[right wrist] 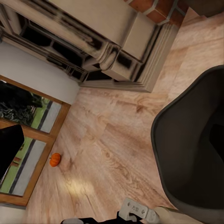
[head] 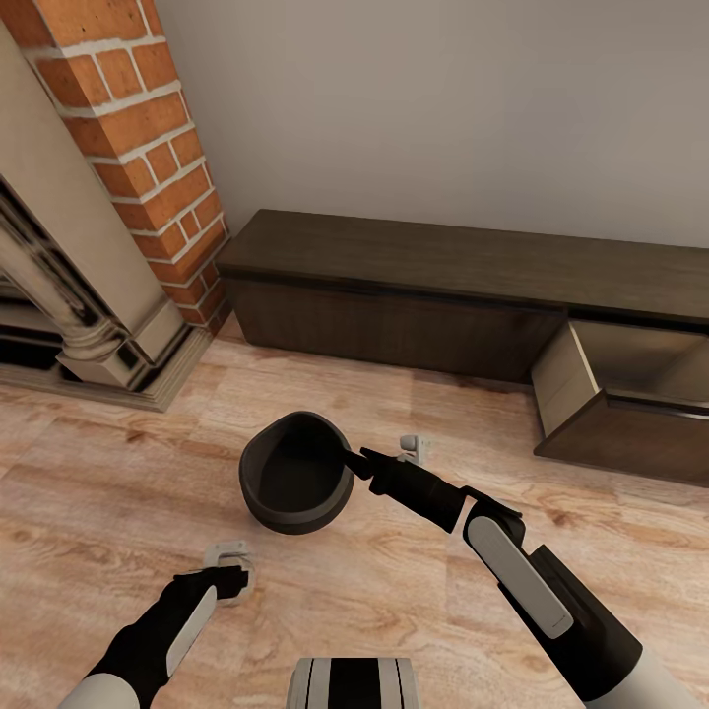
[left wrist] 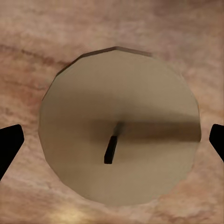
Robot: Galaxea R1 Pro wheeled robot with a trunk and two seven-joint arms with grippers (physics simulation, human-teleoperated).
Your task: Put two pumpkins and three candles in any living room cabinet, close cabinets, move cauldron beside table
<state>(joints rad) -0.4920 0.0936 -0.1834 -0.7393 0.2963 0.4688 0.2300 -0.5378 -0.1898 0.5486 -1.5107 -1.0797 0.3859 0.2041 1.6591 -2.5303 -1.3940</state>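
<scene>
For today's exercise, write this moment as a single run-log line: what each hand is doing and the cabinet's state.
left hand: open above candle on floor | right hand: at cauldron rim, grip unclear | cabinet: one drawer open

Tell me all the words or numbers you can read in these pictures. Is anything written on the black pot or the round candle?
None: no words, numbers or signs can be read.
The cauldron is plain black.
The candle under the left pincer has a plain top with a dark wick.
The cabinet, the brick wall and the small pumpkin carry no writing.
</scene>
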